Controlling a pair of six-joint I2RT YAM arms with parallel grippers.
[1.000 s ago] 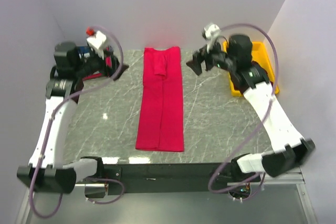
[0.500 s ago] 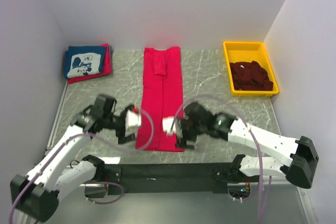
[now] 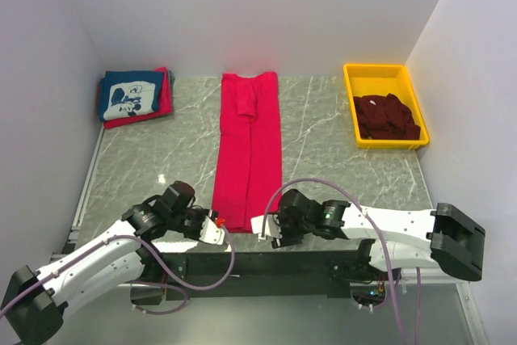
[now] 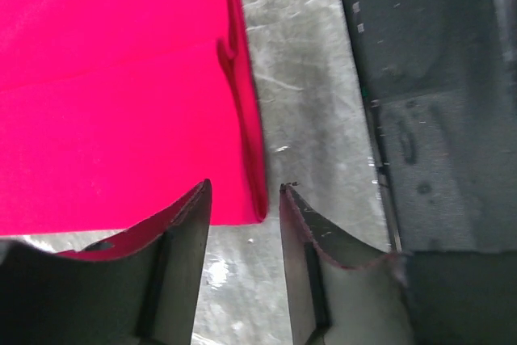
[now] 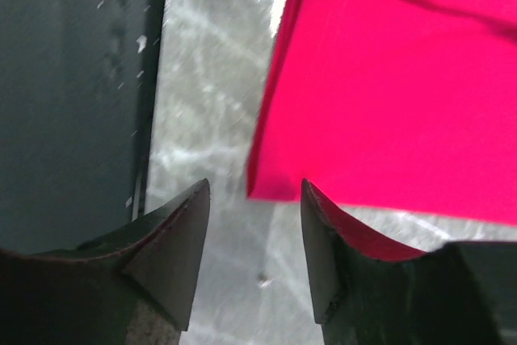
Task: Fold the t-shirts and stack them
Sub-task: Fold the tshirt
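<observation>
A bright red t-shirt (image 3: 249, 143), folded into a long strip, lies down the middle of the table. My left gripper (image 3: 216, 229) sits low at its near left corner and my right gripper (image 3: 260, 229) at its near right corner. In the left wrist view the red t-shirt (image 4: 121, 103) ends in a corner between the fingertips of the left gripper (image 4: 244, 191), whose jaws stand apart. In the right wrist view a corner of the red t-shirt (image 5: 404, 103) lies between the tips of the right gripper (image 5: 254, 185), also apart. Neither holds cloth.
At the back left a folded navy t-shirt (image 3: 129, 94) with a white print lies on a red one (image 3: 166, 103). A yellow bin (image 3: 376, 68) at the back right holds dark maroon t-shirts (image 3: 386, 117). The dark front rail (image 3: 242, 264) runs just in front of both grippers.
Both arms have swung from the back of the table to the near edge and dropped to the red t-shirt's near corners. Both pairs of jaws have narrowed.
</observation>
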